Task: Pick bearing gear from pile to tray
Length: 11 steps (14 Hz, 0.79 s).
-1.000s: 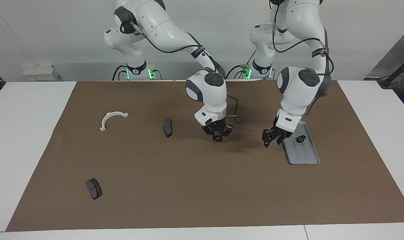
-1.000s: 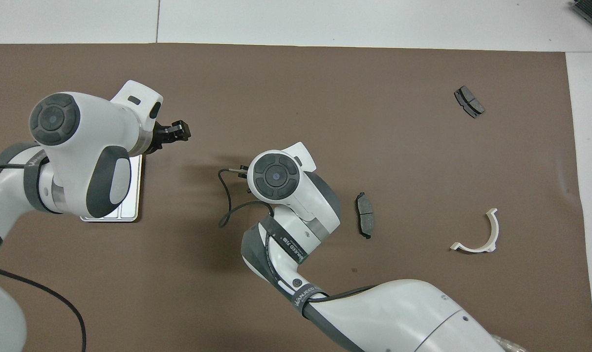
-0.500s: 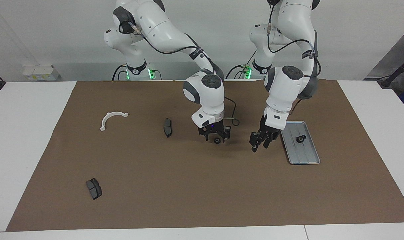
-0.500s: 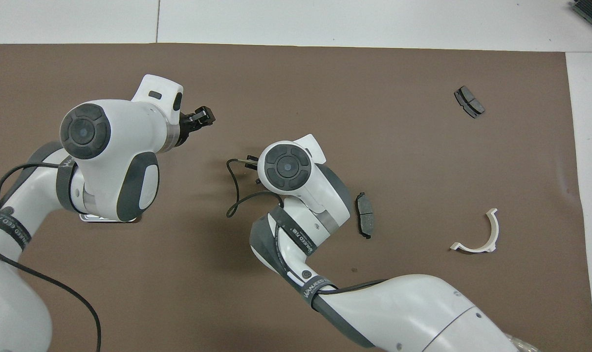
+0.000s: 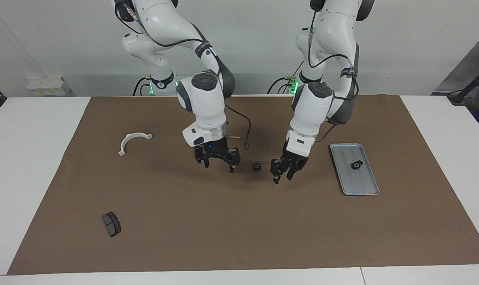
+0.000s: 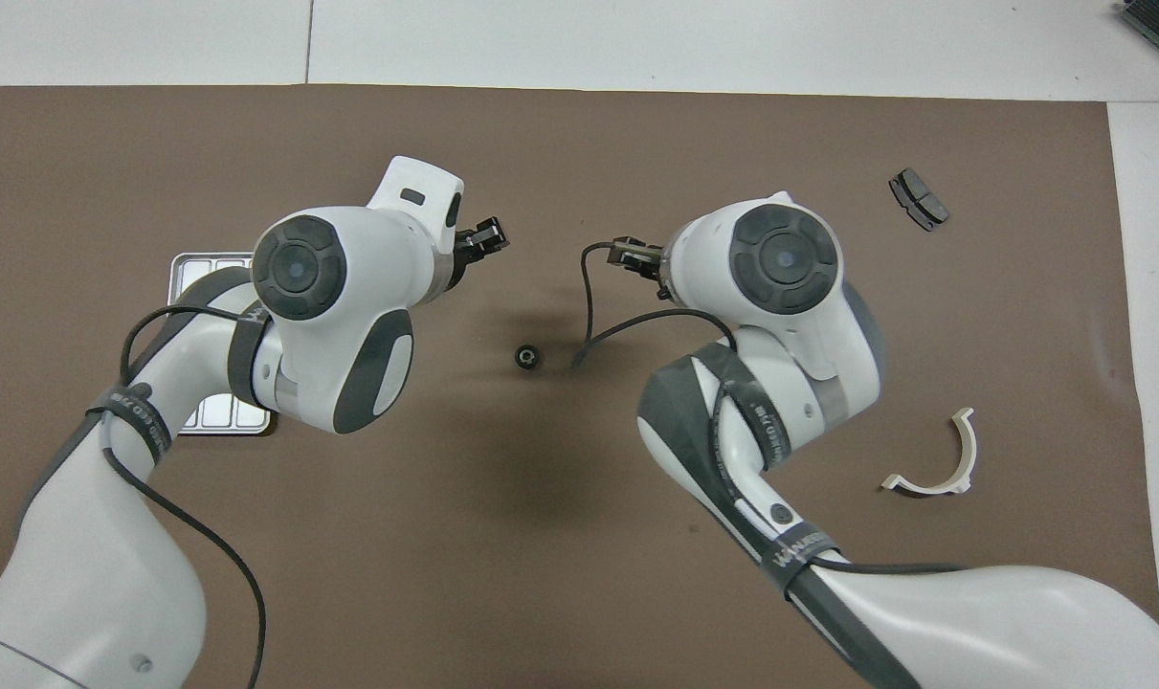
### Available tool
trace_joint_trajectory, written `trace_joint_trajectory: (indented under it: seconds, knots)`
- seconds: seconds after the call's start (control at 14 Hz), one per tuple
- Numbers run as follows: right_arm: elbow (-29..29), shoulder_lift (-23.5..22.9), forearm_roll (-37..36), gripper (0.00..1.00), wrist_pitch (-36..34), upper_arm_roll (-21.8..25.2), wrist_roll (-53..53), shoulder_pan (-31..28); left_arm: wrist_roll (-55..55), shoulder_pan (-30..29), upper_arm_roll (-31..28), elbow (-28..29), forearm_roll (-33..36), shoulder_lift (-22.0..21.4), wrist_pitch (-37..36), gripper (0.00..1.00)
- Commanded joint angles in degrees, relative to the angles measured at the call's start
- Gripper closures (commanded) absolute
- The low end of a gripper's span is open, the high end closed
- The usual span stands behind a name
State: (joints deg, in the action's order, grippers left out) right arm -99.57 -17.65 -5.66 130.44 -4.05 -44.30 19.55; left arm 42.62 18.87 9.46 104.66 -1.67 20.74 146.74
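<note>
Facing view: small black gear [image 5: 257, 166] lying mid-mat between spread right gripper [image 5: 219, 161] and part-open, empty left gripper [image 5: 283, 172]; best straddled squarely, then carried to tray [image 5: 365, 188].

A brown mat [image 5: 239, 221] covers the white table [image 5: 29, 166]. A grey wall [image 5: 255, 47] stands past the table's edge.

We can make out only one kind of lettering: small white print on the dark bands [image 6: 127, 413] wrapped round both arms, seen from overhead. On the left arm's band and on the right arm's band [image 6: 795, 552] the characters are too small and skewed for us to read with confidence. We find no other labels, numbers or signs.
</note>
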Motion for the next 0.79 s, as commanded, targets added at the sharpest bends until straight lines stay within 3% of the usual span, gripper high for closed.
trace_joint_trajectory:
  seconds: [0.0,0.43,0.71]
  knots:
    - [0.33,3.85,0.03,0.0,-5.44,-0.69,7.62,-4.59,0.27,3.45,-1.02,-1.48,4.38,2.81,0.22,0.39]
    - [5.44,9.55,-0.41,0.0,-17.93,-0.25,20.65,-11.98,-0.35,7.14,-1.11,6.08,8.79,1.93,-0.4,0.44]
    - [6.41,13.94,0.29,0.0,-25.39,-0.25,27.94,-16.02,-1.49,8.03,-1.11,6.53,8.79,1.14,-5.13,0.53]
